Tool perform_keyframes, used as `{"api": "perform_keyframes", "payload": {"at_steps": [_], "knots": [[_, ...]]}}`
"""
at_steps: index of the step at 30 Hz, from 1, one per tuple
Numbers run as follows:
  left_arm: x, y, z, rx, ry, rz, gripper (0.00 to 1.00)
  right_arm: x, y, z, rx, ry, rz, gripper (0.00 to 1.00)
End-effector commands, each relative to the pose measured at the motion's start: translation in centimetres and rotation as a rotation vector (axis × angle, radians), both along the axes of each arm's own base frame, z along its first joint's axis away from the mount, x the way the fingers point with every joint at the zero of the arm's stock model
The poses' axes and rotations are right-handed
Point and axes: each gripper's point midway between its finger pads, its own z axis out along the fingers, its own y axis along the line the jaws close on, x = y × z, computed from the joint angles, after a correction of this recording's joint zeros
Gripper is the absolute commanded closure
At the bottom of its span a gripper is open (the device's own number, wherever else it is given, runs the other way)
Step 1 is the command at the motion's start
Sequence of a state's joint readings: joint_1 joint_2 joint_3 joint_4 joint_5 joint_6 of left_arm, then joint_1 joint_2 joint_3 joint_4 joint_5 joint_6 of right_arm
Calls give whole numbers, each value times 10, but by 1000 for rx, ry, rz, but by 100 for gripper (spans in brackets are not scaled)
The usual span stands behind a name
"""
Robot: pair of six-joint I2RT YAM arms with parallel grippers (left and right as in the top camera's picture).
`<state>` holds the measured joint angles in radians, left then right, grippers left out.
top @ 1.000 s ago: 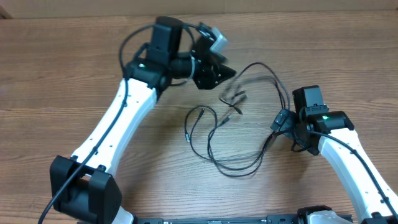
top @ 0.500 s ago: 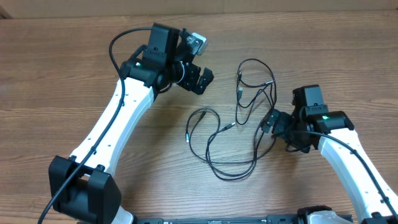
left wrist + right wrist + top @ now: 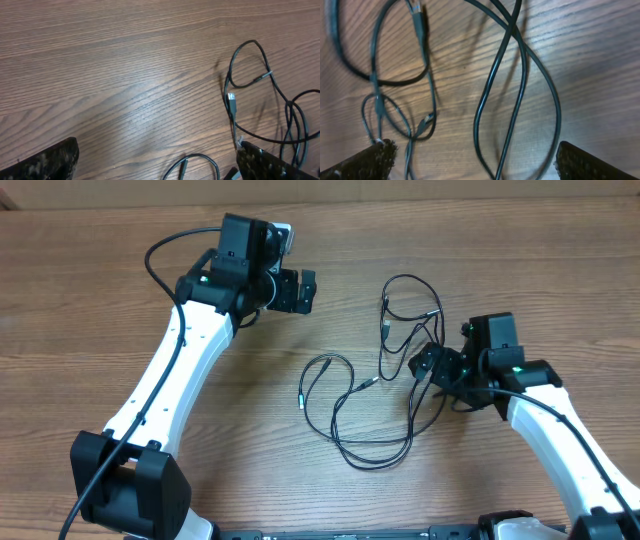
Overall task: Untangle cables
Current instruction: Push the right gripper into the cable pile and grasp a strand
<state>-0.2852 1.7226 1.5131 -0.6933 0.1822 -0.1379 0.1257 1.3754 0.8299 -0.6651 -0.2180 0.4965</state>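
Observation:
The cables (image 3: 385,380) are thin black cords lying in tangled loops on the wooden table, right of centre. One loose end (image 3: 301,398) points up and right. My left gripper (image 3: 303,289) is open and hangs up and left of the tangle, holding nothing. In its wrist view a cable loop (image 3: 250,75) and a silvery-tipped plug (image 3: 231,98) lie to the right, apart from my left gripper (image 3: 157,170). My right gripper (image 3: 433,373) is open at the tangle's right side. In the right wrist view, crossed cable strands (image 3: 505,115) run between the wide-apart fingers of my right gripper (image 3: 480,167).
The wooden table (image 3: 80,330) spreads bare to the left and along the front. My white left arm (image 3: 170,380) slants across the left half. My right arm (image 3: 560,440) comes in from the lower right.
The left gripper opened, let go of the cables and pulled back to the left. The cables settled into a new shape. The right gripper moved left, over the tangle's right side.

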Motion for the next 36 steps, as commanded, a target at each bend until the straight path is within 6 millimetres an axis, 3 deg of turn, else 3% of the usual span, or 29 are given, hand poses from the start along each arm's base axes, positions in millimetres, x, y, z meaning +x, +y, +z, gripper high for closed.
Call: {"api": "perform_keyframes", "payload": {"at_steps": [1,8,12,15,16,17,23,26,29,33,36], "knots": [[4,1,12,-12,-23,22,0,-6,7,-23,42,60,14,3],[4,1,12,-11,-22,22,0,9,20,-51,118,99,-10,36],[4,1,12,-11,-22,22,0,17,21,-62,117,93,-9,47],[4,1,12,-11,-22,22,0,18,20,-70,112,104,-11,69],[4,1,12,-11,-22,22,0,16,20,-75,111,119,-12,93],[4,1,12,-11,-22,22,0,15,20,-77,112,128,-12,96],[4,1,12,-11,-22,22,0,3,36,-76,206,184,28,96],[4,1,12,-11,-22,22,0,-4,55,-62,328,200,74,96],[4,1,12,-12,-23,22,0,-2,60,-49,365,172,96,96],[4,1,12,-11,-22,22,0,5,59,-19,359,66,112,96],[4,1,12,-11,-22,22,0,9,60,23,359,-77,153,96]]}}
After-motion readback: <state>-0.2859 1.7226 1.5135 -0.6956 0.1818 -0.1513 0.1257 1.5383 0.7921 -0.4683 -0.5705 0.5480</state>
